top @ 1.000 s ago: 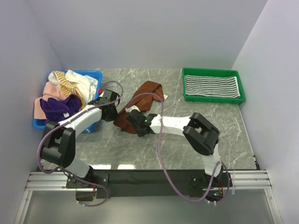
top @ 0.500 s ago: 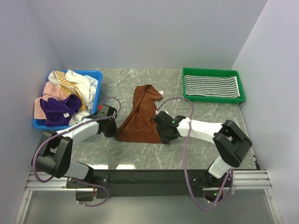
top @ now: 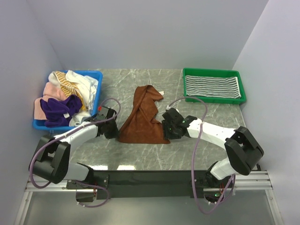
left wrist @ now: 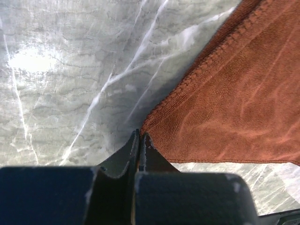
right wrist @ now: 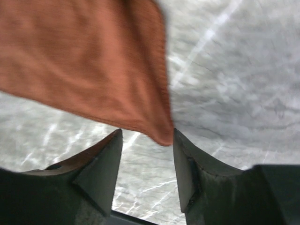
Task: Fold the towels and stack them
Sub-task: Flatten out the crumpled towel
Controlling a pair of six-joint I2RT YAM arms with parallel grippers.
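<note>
My left gripper [left wrist: 140,138] pinched the plain brown cloth towel [left wrist: 234,103]; right gripper [right wrist: 146,137] gaped, empty. I reckoned: spread it flat first.

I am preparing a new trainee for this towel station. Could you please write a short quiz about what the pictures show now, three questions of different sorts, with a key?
1. True or false: the left gripper is shut on a corner of the brown towel.
2. Where does the striped towel lie? A) in a green tray B) in a red bucket C) in a cardboard box
3. Fill in the missing word: the right gripper, next to another corner of the brown towel, is ___.

Key: 1 true; 2 A; 3 open.
</note>
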